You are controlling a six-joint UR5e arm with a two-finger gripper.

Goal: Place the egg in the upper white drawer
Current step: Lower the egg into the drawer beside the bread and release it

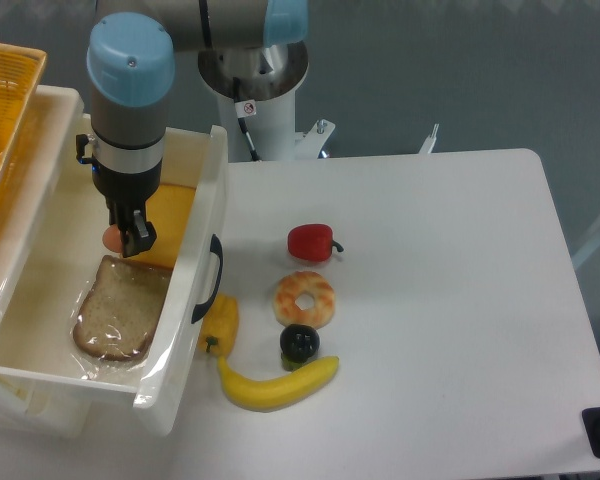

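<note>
Egg (112,238) pinched between gripper (130,238) fingers, over upper white drawer (206,200); likely smooth, slippery, light; gripped best across middle.

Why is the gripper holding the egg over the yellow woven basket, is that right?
Not right. In the camera view the gripper holds the egg over the open upper white drawer, above the bread slice and yellow cheese inside it. The yellow woven basket sits further left, behind the drawer.
</note>
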